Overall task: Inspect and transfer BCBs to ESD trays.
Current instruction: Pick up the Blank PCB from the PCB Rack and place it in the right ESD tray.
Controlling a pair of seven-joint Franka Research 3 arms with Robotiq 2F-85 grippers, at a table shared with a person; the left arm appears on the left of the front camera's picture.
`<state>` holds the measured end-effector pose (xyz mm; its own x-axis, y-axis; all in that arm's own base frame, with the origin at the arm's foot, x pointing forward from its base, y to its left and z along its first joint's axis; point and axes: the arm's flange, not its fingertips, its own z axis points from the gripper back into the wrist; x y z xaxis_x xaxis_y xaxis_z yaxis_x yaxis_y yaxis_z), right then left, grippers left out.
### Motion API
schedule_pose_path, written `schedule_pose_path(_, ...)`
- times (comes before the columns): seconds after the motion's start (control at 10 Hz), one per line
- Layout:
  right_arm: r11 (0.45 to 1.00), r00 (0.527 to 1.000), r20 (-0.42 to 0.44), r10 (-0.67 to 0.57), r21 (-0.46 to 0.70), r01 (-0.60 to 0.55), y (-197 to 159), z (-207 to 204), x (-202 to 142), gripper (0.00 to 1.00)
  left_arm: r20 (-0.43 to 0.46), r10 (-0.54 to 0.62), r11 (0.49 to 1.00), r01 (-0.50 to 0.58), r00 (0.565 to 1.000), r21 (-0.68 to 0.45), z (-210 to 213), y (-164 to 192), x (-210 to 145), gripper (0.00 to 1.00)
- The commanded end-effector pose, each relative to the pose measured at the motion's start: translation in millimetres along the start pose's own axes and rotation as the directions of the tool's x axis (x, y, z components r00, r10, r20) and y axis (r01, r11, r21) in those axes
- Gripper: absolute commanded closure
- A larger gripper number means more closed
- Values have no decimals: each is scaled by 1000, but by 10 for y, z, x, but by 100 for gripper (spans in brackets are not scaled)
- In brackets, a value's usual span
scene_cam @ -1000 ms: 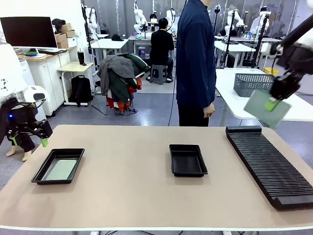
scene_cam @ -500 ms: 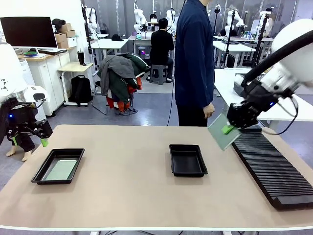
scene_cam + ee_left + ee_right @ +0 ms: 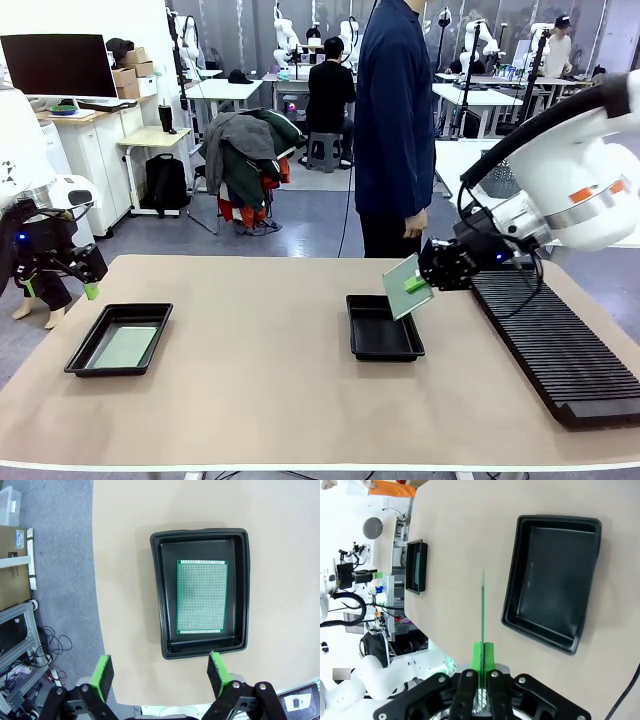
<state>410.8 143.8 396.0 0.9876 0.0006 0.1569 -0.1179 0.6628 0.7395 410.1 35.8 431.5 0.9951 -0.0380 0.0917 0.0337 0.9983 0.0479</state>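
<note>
Right gripper point(image 3: 415, 284) clamps a BCB point(image 3: 398, 291) (tilted) — near middle tray point(image 3: 380, 338).

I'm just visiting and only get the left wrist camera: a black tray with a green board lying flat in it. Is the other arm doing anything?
Observer: Yes. The right gripper is shut on another green board, holding it tilted in the air above the table.
Operator: Is there anywhere to put that one?
Observer: A second black tray sits mid-table with nothing in it, and the held board is close to it.
Operator: Is anybody watching?
Observer: A person in a dark blue top stands at the far side of the table, just behind that tray.
</note>
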Motion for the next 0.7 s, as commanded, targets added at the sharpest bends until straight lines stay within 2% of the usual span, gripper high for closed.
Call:
schedule_pose_path(0.0, 999, 999, 31, -9, 37, 8, -100, -305, 179, 97, -1, -9, 1000, 9, 1000, 1, -3, 6, -1, 0)
schedule_pose_path(0.6, 999, 999, -30, -40, 31, 41, -556, -808, 508, 97, -1, -9, 1000, 9, 1000, 1, -3, 6, -1, 0)
